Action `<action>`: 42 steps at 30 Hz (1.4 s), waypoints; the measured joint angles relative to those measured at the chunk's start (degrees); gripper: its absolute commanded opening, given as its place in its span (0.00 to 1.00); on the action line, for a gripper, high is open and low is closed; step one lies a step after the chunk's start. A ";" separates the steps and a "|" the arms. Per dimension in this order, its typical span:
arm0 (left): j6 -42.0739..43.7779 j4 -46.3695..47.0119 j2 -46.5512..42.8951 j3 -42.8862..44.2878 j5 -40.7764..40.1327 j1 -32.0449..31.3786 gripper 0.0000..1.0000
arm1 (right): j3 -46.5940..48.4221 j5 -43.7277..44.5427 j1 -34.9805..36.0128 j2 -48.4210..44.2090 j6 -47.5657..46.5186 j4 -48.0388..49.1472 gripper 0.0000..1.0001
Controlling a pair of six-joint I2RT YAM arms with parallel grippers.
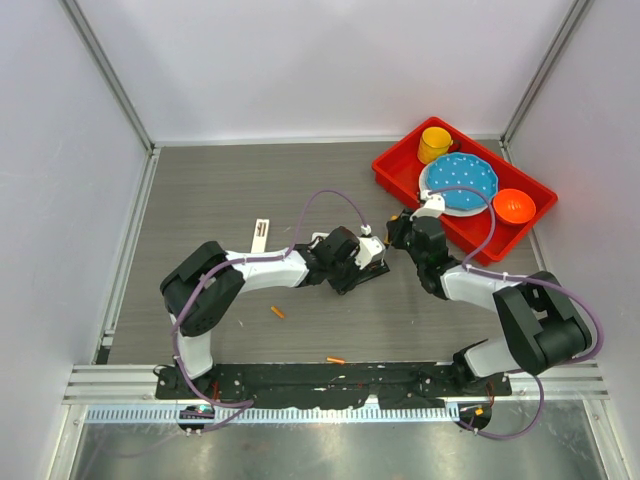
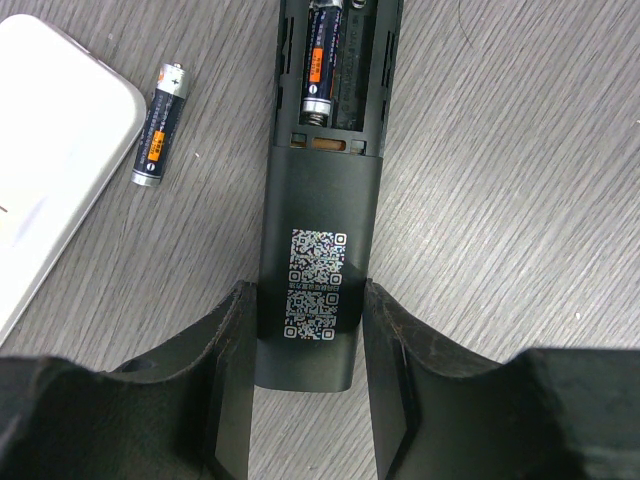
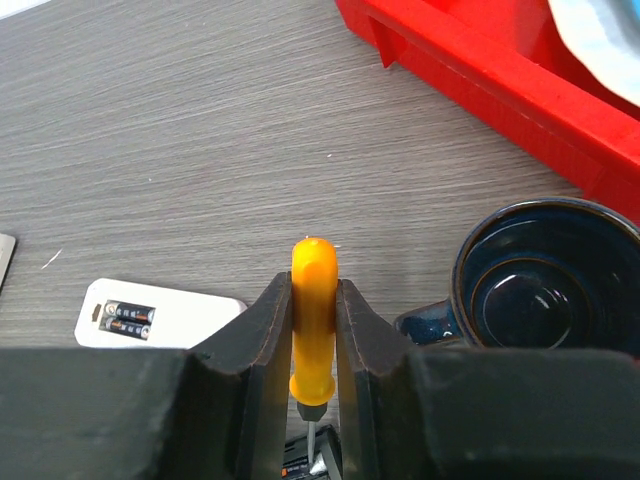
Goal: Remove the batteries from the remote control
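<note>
Remote (image 2: 318,200) lay back-up mid-bench (image 2: 500,200), cover off. One battery (image 2: 322,60) sat in the left slot of the open bay, long axis along the remote's; the slot beside it looked empty. A second battery (image 2: 160,123) lay loose just left. Left end effector (image 2: 308,315) pinched the remote's closed end, away from the bay. Right end effector (image 3: 314,300) was nearer the seated cell, pressed together on the screwdriver (image 3: 314,262), tip pointing down toward it.

The black remote (image 2: 318,280) runs off the left wrist view's top edge; the white remote (image 2: 50,150) beside it is cropped.
</note>
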 measured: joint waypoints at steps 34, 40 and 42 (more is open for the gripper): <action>0.00 -1.03 0.39 0.79 -0.04 -0.02 0.00 | -1.11 7.69 2.45 -0.63 -3.85 2.23 0.02; 0.02 -1.11 0.44 0.85 -0.04 -0.02 0.00 | -1.11 8.44 4.15 -0.59 -6.36 2.78 0.01; 0.02 -1.14 0.44 0.87 -0.04 -0.02 0.00 | -1.11 8.72 5.07 -0.57 -8.07 3.32 0.01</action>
